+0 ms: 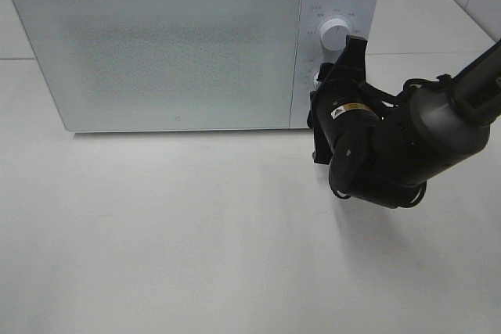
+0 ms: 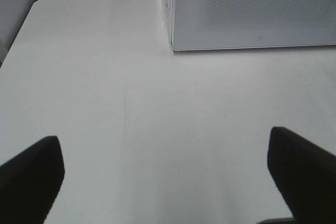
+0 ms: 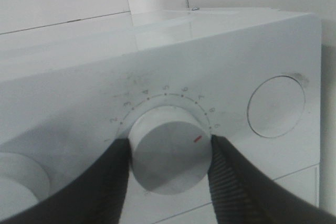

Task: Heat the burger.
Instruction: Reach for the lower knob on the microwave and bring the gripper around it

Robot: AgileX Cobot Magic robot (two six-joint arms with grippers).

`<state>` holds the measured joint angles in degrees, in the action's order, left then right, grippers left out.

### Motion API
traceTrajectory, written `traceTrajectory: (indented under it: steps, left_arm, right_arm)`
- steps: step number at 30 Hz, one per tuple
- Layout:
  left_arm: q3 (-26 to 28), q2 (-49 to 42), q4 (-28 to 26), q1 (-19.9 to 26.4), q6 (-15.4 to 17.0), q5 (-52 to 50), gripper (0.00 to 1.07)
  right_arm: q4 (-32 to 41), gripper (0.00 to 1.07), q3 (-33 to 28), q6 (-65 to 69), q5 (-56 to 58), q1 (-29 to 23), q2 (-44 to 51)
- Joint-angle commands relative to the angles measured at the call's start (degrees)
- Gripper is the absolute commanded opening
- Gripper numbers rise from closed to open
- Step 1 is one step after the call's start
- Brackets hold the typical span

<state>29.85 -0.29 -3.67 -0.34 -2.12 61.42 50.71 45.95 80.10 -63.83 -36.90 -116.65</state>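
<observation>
While right claw [image 3: 169,146] pinches the timer dial [image 3: 167,158], turn smoothly, keep grip centred, don't slip past the wanted mark. Left claw [image 2: 164,137] wide, idle over counter [image 2: 105,77]. Burger unseen, probably behind shut microwave [image 1: 156,44] door.

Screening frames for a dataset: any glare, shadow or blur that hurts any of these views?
Exterior high: even light, a soft shadow on the table under the right arm. Left wrist: the left gripper's fingers dark, blurred. Right wrist: the dial fairly sharp, its numerals faint; microwave top shows glare.
</observation>
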Motion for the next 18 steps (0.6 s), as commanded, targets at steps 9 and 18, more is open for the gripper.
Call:
traceTrajectory:
  steps: [9,18]
  left_arm:
    - [-0.3,-0.9,-0.1,0.1,0.2,0.1,0.98]
    - [-0.3,-0.9,-0.1,0.1,0.2,0.1,0.98]
  right_arm:
    - [0.9,0.04,1.1,2.2,-16.7,0.9,1.6]
    - [1.5,0.19,1.1,1.4,-16.6,0.9,1.6]
